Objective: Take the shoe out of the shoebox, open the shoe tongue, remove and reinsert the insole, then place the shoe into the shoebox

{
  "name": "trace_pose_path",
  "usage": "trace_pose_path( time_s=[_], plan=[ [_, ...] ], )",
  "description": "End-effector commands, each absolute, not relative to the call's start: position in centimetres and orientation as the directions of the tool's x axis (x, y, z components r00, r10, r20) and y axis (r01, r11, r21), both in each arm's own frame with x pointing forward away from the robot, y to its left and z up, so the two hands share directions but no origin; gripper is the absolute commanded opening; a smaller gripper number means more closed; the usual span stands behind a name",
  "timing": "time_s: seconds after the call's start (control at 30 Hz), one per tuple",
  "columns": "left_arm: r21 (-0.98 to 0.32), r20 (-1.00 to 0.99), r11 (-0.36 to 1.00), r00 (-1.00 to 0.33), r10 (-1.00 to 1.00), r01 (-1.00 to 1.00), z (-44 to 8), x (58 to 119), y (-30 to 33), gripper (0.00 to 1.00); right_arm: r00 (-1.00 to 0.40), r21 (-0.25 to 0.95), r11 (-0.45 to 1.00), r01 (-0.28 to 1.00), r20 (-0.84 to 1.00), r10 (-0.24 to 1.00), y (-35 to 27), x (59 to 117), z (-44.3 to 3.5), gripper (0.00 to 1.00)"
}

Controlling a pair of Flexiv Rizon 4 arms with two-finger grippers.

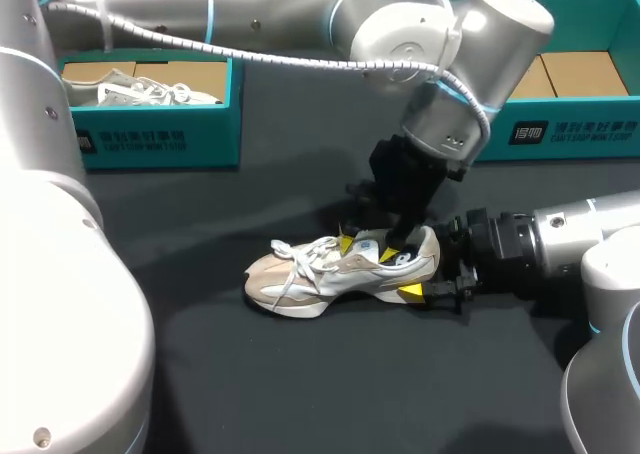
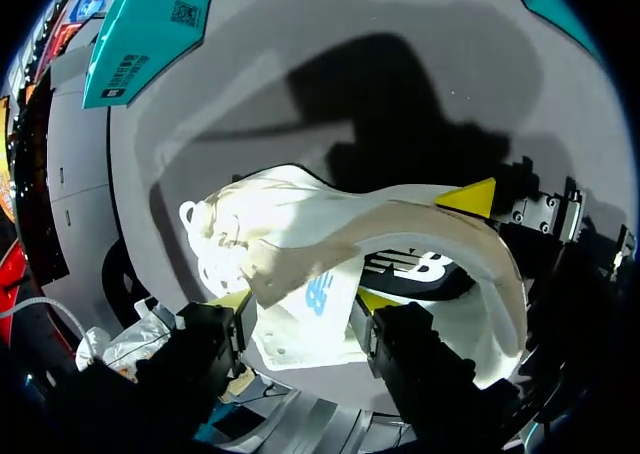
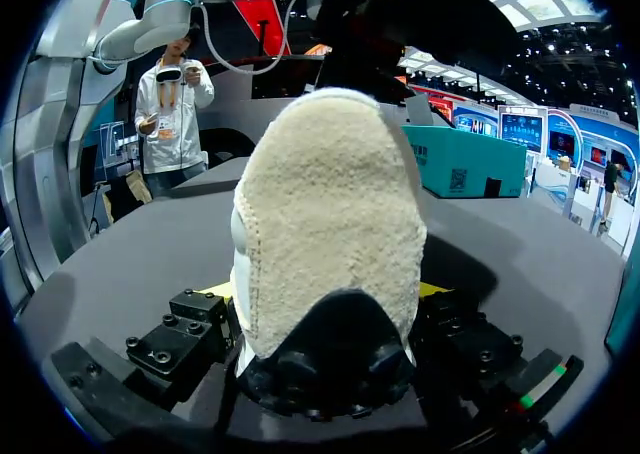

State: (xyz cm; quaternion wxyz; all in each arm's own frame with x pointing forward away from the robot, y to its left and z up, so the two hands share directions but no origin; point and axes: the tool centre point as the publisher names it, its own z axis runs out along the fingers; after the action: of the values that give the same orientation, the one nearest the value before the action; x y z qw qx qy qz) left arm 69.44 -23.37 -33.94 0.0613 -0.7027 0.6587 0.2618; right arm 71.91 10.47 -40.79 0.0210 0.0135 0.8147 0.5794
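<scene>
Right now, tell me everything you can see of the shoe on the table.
The shoe is a beige and white laced sneaker with a suede-looking heel, upright on its sole on the dark table, toe toward my left. The right gripper clamps its heel from both sides; the left gripper, from above, is closing on a white piece at its opening.

Head view evenly lit from above, soft shadows lying on the dark worktop (image 1: pixel 300 394); my left wrist view has glare blowing out the shoe (image 2: pixel 270 224) with a hard black shadow past it; both my wrist views bend strongly at their rims.
</scene>
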Motion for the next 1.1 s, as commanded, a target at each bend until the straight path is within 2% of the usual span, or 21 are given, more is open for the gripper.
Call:
trace_pose_path(
  time_s=[0.03, 0.37, 0.47, 0.63, 0.7, 0.83, 1.1],
  plan=[
    [0.266, -0.460, -0.131, -0.006, -0.888, -0.955, -34.0, 70.0, -23.8, 0.49, -0.999, 0.944, 0.330, -0.003, -0.019, 0.047, 10.5, 71.8, -40.8, 0.00],
    [0.260, -0.467, -0.150, 0.012, -0.884, -0.954, -33.9, 70.8, -23.1, 0.42, -0.999, 0.944, 0.330, -0.003, -0.019, 0.047, 10.5, 71.8, -40.8, 0.00],
    [0.260, -0.465, -0.151, 0.014, -0.885, -0.954, -33.9, 70.7, -22.7, 0.35, -0.999, 0.944, 0.330, -0.003, -0.019, 0.047, 10.5, 71.8, -40.8, 0.00],
    [0.258, -0.434, -0.145, 0.020, -0.901, -0.955, -33.2, 70.4, -21.8, 0.14, -0.999, 0.944, 0.330, -0.003, -0.019, 0.047, 10.5, 71.8, -40.8, 0.00],
    [0.252, -0.415, -0.144, 0.028, -0.909, -0.957, -32.8, 70.2, -21.2, 0.11, -0.999, 0.944, 0.330, -0.003, -0.019, 0.047, 10.5, 71.8, -40.8, 0.00],
    [0.246, -0.364, -0.151, 0.053, -0.930, -0.957, -31.8, 70.0, -19.9, 0.00, -0.999, 0.944, 0.330, -0.003, -0.019, 0.047, 10.5, 71.8, -40.8, 0.00],
    [0.201, -0.222, -0.170, 0.124, -0.967, -0.965, -30.0, 69.5, -17.1, 0.00, -0.999, 0.944, 0.330, -0.003, -0.019, 0.047, 10.5, 71.8, -40.8, 0.00]
  ],
)
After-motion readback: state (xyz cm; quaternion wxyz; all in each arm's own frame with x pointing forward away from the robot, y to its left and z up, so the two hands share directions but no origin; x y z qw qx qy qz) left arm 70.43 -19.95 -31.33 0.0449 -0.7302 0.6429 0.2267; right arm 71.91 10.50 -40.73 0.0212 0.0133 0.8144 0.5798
